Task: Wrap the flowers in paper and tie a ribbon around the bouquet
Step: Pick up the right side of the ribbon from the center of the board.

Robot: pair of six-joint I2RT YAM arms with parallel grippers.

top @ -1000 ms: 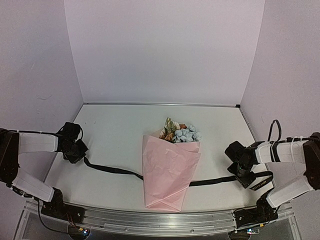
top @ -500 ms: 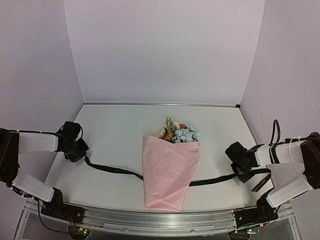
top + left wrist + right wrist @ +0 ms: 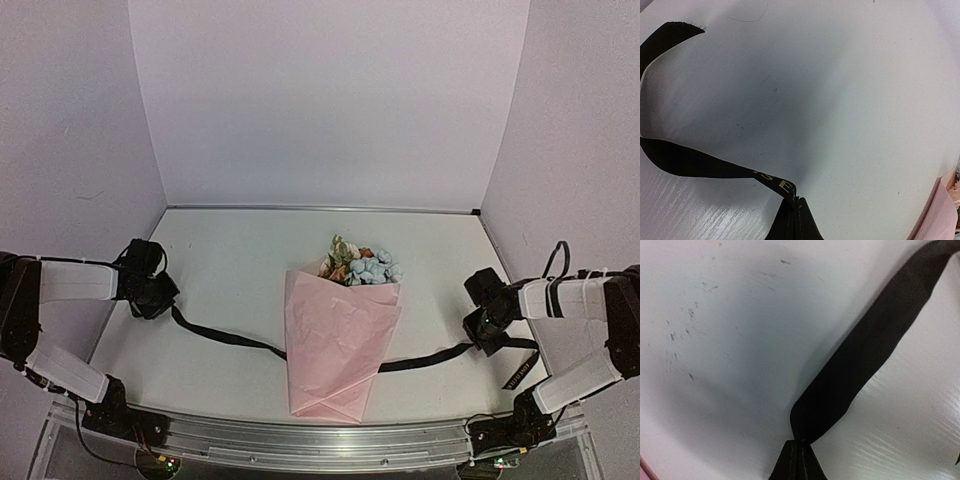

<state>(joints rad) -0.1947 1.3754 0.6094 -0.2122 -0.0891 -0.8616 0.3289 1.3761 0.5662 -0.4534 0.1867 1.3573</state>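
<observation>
The left claw point(image 3: 163, 303), pressed together, pinches one end of a long, narrow black ribbon with small light lettering point(image 3: 226, 338) low over the left side of the white counter point(image 3: 240, 255). In the left wrist view the fingertips are shut on the band, pale letters show just beyond them, and the ribbon's cut end curls up to the far left. Across the counter, the right claw point(image 3: 477, 340) is likewise clamped on the ribbon's other end. Its wrist view shows the woven black band folded at the closed fingertips and running off to the upper right. A short loose tail of ribbon loops beyond that claw toward the counter's near right edge. From each claw the ribbon lies slack on the counter and runs inward. It vanishes at the left edge of the bouquet, a pale pink paper cone point(image 3: 335, 345), and reappears at the cone's right edge, crossing its lower half. The cone rests flat at the middle of the counter, its point toward the near edge and its wide mouth toward the far wall. Small pale blue, cream and orange-brown flowers with green leaves point(image 3: 364, 266) spill from that mouth. Pale lilac walls point(image 3: 330, 100) close in the scene on three sides.
</observation>
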